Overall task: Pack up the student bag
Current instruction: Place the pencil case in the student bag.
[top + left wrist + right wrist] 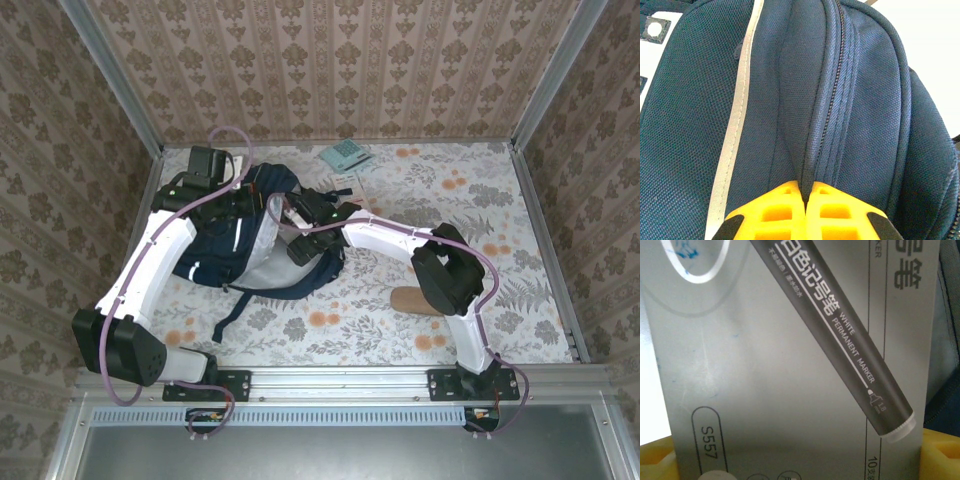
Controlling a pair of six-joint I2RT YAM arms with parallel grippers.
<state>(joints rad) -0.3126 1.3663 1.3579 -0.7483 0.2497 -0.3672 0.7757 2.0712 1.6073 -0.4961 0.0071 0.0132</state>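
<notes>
The student bag, a navy backpack with a thin white stripe, lies left of centre with its grey lining showing at the mouth. My left gripper is shut on a fold of the bag's navy fabric right beside the zipper; from above it sits at the bag's far upper edge. My right gripper is shut on a grey box of white permanent markers, its yellow fingers at the box's sides. From above that gripper hangs over the bag's open mouth.
A teal packet and a white card lie near the back wall. A brown object rests on the floral tabletop beside my right arm's elbow. Patterned walls with metal frame rails enclose the table.
</notes>
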